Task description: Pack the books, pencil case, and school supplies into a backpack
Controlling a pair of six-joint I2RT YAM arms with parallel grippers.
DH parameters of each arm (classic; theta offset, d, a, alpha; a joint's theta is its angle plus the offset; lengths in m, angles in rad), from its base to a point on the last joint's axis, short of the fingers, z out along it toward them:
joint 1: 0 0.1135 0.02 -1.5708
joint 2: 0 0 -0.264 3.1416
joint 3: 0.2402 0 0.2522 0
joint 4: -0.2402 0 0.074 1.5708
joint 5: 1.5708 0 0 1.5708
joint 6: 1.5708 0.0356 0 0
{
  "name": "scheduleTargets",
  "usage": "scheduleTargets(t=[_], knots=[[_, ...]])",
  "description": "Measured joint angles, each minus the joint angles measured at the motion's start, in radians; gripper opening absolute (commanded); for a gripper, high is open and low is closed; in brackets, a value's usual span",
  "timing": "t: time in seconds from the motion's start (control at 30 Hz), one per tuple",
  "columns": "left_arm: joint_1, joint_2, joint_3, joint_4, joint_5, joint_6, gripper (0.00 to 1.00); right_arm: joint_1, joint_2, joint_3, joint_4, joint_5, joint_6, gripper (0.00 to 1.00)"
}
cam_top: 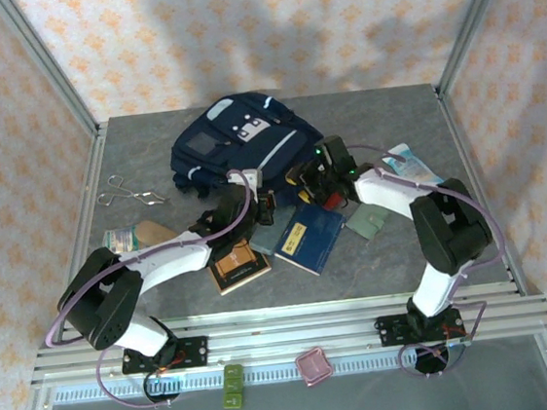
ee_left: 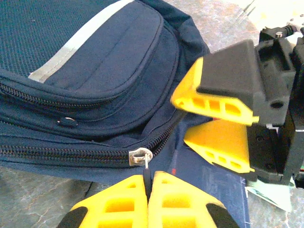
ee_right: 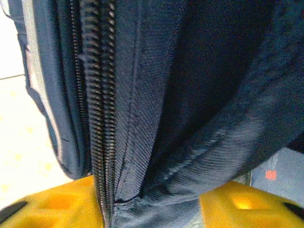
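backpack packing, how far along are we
Nothing looks packed: the brown book, navy book and grey-green piece lie on the table. In hand: the left pincer is shut on the backpack's zipper pull; the right pincer straddles its edge fabric, grip unclear. Left: open it, load everything.

2 arms, left (cam_top: 153, 267) & right (cam_top: 421, 211): white link shells, black joint housings. Lilac cables (cam_top: 54, 331) loop along each. Yellow ribbed plastic fingers (ee_left: 118, 204), black mounts.
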Motion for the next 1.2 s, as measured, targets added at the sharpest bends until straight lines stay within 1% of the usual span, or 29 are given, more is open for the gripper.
scheduleTargets(t=[0.03,0.07,0.13,0.2,0.3,0.53,0.7,0.83,1.03,1.2], knots=[[0.0,0.002,0.0,0.0,-0.008,0.0,0.0,0.0,0.009,0.002,0.003,-0.003,0.005,0.14],[0.0,0.002,0.0,-0.002,-0.013,0.0,0.0,0.002,0.012,0.003,0.006,-0.005,0.009,0.07],[0.0,0.002,0.0,-0.003,-0.02,0.0,0.0,0.003,0.012,0.006,0.017,-0.007,0.014,0.0],[0.002,0.001,-0.002,-0.003,-0.025,0.0,0.0,0.002,0.011,0.01,0.022,-0.006,0.009,0.0],[0.032,-0.014,-0.021,0.001,-0.022,0.0,0.0,-0.003,0.005,0.01,0.022,-0.006,0.007,0.0],[0.184,-0.078,-0.082,0.005,-0.015,0.0,0.0,-0.059,-0.092,-0.029,0.048,0.01,0.007,0.0],[0.257,-0.075,-0.082,0.005,-0.016,0.0,0.0,-0.101,-0.132,-0.051,0.055,0.033,0.006,0.0],[0.325,-0.031,-0.082,0.005,-0.029,0.0,0.0,-0.119,-0.131,-0.053,0.055,0.047,-0.001,0.0],[0.333,0.019,-0.058,0.005,-0.014,0.0,0.0,-0.119,-0.095,-0.034,0.044,0.058,-0.027,0.0],[0.338,0.066,0.021,-0.021,-0.023,0.015,0.0,-0.124,-0.012,0.093,-0.002,0.084,-0.063,0.0]])
